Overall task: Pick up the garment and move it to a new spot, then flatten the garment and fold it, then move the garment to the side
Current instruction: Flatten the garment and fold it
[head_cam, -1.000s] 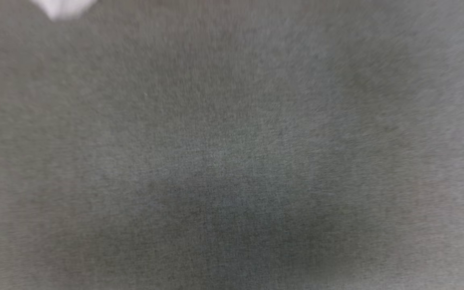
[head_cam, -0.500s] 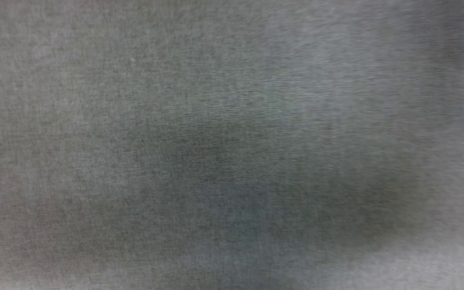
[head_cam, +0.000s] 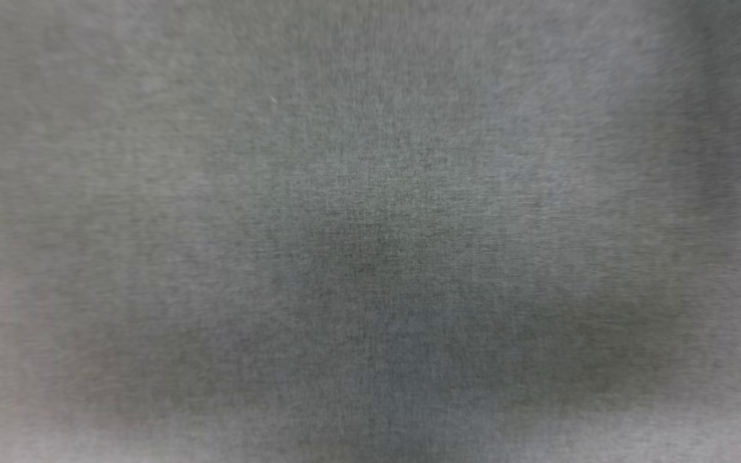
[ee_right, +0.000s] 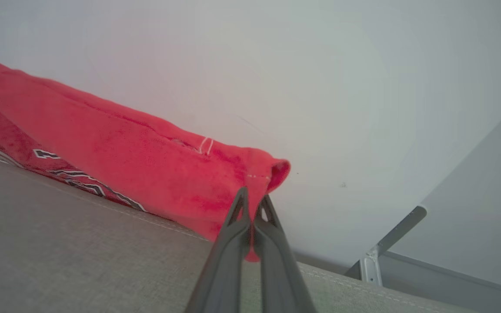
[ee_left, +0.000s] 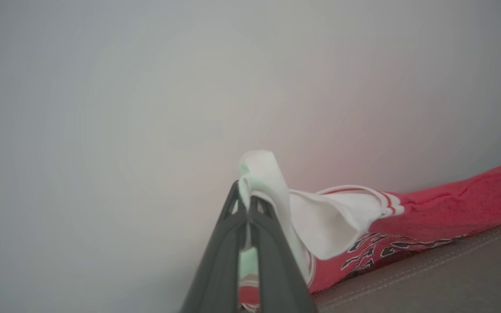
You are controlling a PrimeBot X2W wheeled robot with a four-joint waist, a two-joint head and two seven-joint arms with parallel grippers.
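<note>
Now 1 garment (ee_right: 124,152) pinched by 2 tools: L tool (ee_left: 245,194), R tool (ee_right: 254,196).

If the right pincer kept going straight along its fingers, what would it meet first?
The right pincer is shut on the red cotton T-shirt with white sleeves, which would travel with it. Beyond that, the plain pale wall looks first, though depth is unclear.

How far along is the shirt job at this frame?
Done: both grips made, left gripper shut on the white sleeve of the garment, right gripper shut on a red edge. In hand: the garment is held out between them over the grey upholstered surface. Left: setting it down, flattening, folding, moving aside; no fold shows yet.
</note>
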